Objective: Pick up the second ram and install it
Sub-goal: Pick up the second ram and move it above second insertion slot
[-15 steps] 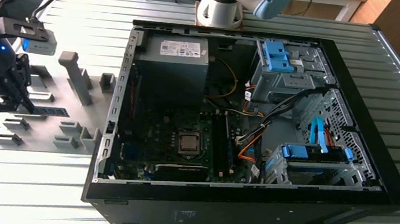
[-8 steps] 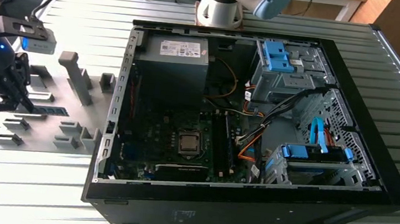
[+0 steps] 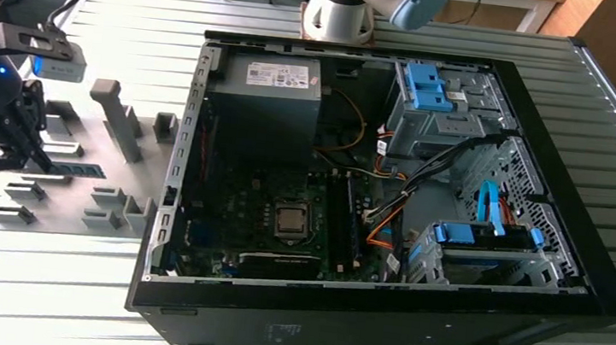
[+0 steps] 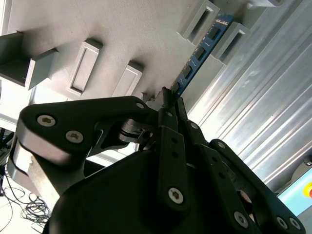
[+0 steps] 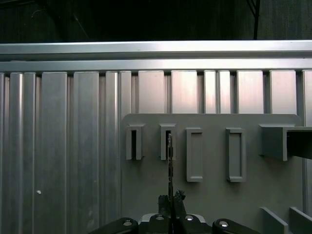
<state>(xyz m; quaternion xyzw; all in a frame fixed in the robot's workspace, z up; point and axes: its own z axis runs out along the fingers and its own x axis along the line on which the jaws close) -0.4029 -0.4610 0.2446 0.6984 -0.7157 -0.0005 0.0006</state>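
Observation:
The second ram (image 4: 200,53) is a thin blue-green board with dark chips. It is held on edge above the grey holder plate (image 4: 122,29), its far end over the holder blocks. My gripper (image 4: 169,96) is shut on its near end, one finger on each flat side. In the first wrist view the ram (image 5: 169,161) shows edge-on as a thin line running from a holder slot to my gripper (image 5: 170,200). In the exterior view my gripper (image 3: 40,163) is over the holder plate at the exterior view's left, with the ram (image 3: 77,168) just beyond its tips.
The open computer case (image 3: 167,209) lies in the middle of the ribbed metal table (image 3: 67,285), with memory slots (image 3: 340,219) beside the processor socket. Blue drive brackets (image 3: 426,86) and cables fill its far side. Upright grey holder blocks (image 3: 119,118) stand between gripper and case.

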